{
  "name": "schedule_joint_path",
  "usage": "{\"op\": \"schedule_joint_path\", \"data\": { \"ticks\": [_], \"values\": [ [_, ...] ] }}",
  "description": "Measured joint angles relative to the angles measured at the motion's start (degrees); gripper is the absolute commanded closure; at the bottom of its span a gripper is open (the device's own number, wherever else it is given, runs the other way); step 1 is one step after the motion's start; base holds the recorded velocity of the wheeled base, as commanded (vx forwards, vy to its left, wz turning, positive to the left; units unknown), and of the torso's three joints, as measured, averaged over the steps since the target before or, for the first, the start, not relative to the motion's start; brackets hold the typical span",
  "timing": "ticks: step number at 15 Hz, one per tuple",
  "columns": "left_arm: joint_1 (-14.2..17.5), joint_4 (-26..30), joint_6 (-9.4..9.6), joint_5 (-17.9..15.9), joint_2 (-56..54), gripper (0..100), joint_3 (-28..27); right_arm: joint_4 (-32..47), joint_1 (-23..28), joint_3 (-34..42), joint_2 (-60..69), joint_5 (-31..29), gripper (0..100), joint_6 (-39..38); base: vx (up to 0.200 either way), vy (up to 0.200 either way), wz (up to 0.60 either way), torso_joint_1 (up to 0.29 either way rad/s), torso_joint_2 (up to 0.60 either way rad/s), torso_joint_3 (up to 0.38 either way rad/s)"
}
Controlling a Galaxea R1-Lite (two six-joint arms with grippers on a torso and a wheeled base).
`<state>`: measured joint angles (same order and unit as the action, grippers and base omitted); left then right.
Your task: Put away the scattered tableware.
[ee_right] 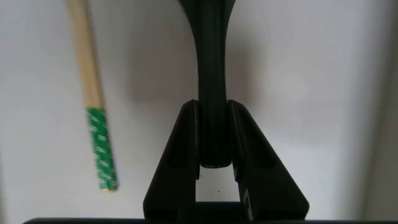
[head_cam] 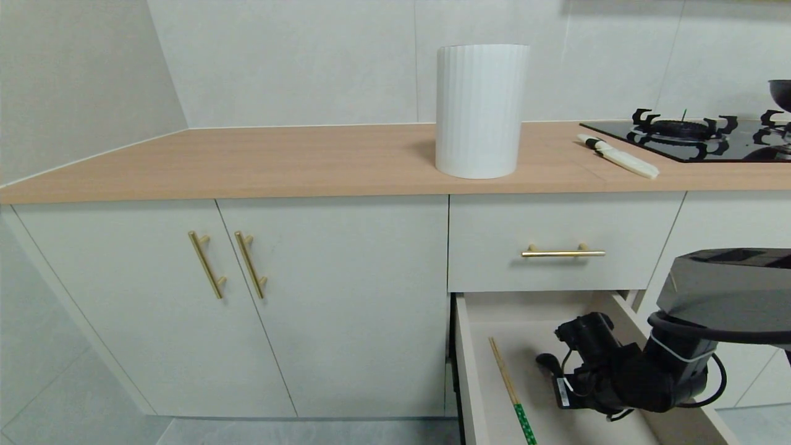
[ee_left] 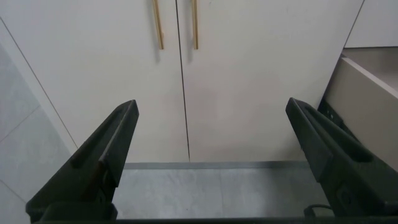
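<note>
The lower drawer [head_cam: 471, 364] stands pulled out at the bottom right of the head view. A pair of wooden chopsticks with green ends [head_cam: 510, 388] [ee_right: 93, 106] lies on its floor. My right gripper [head_cam: 565, 380] [ee_right: 213, 112] is inside the drawer, just right of the chopsticks, shut on the handle of a black spoon [head_cam: 547, 363] [ee_right: 210, 62]. My left gripper [ee_left: 210, 107] hangs open and empty low in front of the double cabinet doors [ee_left: 186, 81]. A knife with a pale blade [head_cam: 618, 156] lies on the wooden counter [head_cam: 278, 161].
A tall white ribbed container [head_cam: 479, 111] stands on the counter left of the knife. A black gas hob [head_cam: 698, 136] is at the far right. The upper drawer with a brass handle [head_cam: 562, 252] is closed above the open one.
</note>
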<state>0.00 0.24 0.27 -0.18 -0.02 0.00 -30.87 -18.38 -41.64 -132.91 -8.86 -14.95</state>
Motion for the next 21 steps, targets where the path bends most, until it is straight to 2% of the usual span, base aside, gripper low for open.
{"op": "schedule_joint_path", "data": {
  "ticks": [8,9,21],
  "values": [
    [0.0,0.02,0.0,0.02,0.0,0,0.0,0.02,-0.09,-0.3,-2.61,-0.02,100,0.01,0.0,0.0,0.0,0.0,0.0,0.0],
    [0.0,0.02,-0.02,0.0,0.0,0,0.0,0.02,-0.07,-0.3,-2.67,-0.02,0,0.01,0.0,0.0,0.0,0.0,0.0,0.0],
    [0.0,0.02,0.0,0.0,0.0,0,0.0,0.24,-0.05,2.4,1.13,-0.3,0,-0.18,0.0,0.0,0.0,0.0,0.0,0.0]
  ]
}}
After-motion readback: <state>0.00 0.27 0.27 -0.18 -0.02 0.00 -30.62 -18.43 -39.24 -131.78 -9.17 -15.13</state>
